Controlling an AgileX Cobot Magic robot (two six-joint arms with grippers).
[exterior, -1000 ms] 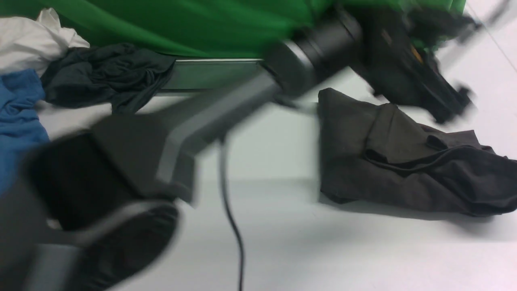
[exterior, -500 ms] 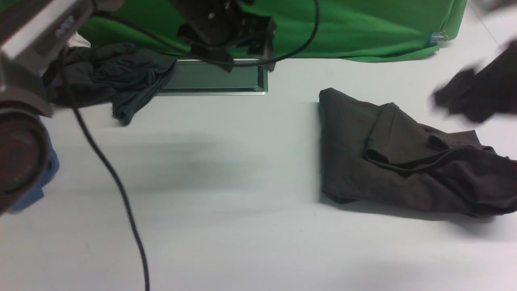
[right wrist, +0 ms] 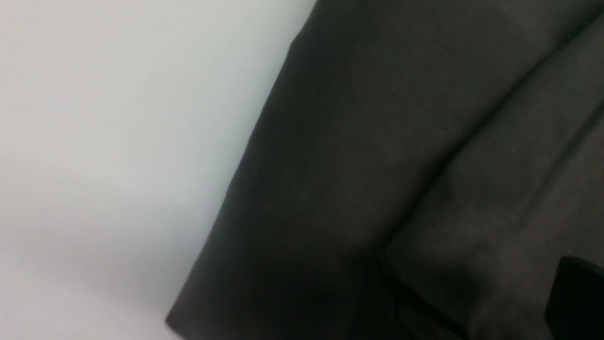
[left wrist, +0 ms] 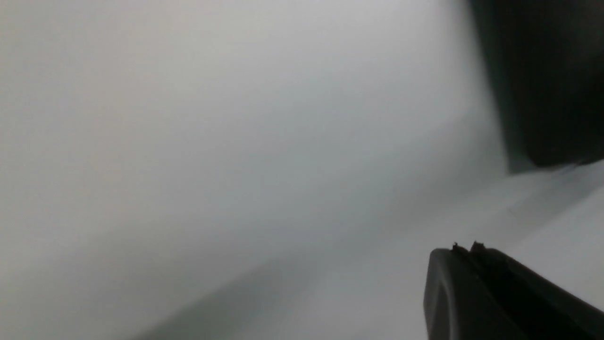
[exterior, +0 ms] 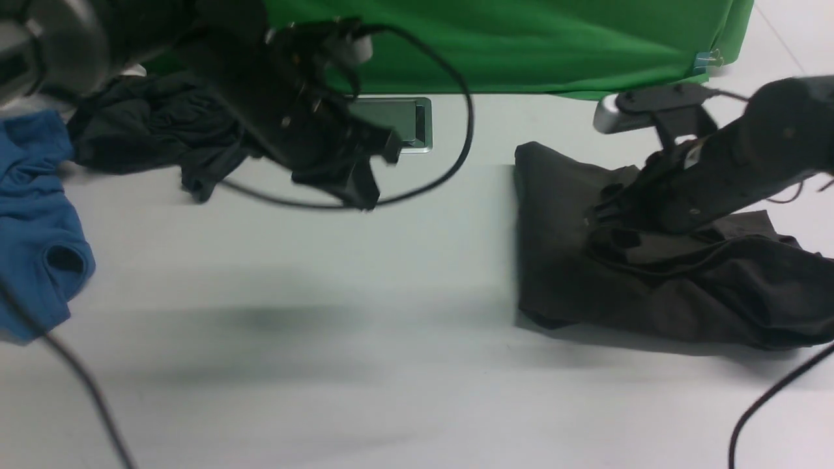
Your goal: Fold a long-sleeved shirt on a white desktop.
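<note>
Judging by the heap, flattening came first, best done by pinching one layer: the long-sleeved shirt [exterior: 619,299] lay bunched on the right of the white desktop [exterior: 326,391], long axis left to right, collar hidden. The right gripper [exterior: 596,218] hung over its upper fold, the left gripper [exterior: 361,189] farther back above the desktop; the right claw was partly open, the left one shut.

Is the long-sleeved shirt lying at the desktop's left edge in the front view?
No, the long-sleeved shirt lies crumpled on the right; the blue garment is at the left edge.
</note>
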